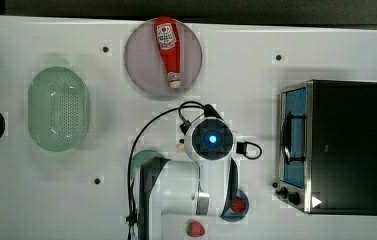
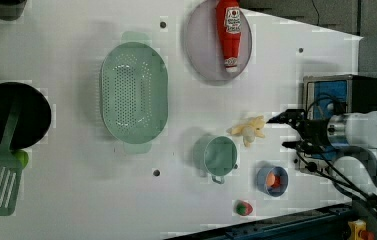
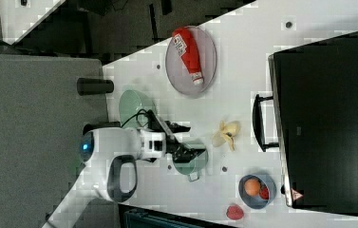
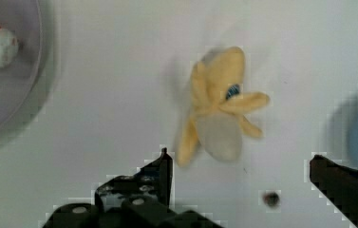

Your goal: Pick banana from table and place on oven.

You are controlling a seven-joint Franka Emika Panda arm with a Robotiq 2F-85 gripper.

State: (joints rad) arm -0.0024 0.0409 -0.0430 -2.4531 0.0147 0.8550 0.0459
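Note:
The banana, pale yellow and peeled open with its flaps spread, lies on the white table. It is also in the left view and the right view. My gripper is open, with its two black fingers apart and nothing between them. It hovers over the table close beside the banana, not touching it. The oven stands at the top view's right with its black top bare and its handle facing the arm. In the right view the banana lies between the gripper and the oven.
A red ketchup bottle lies on a grey plate. A green colander sits at the top view's left. Near the banana are a green cup, a blue bowl and a strawberry.

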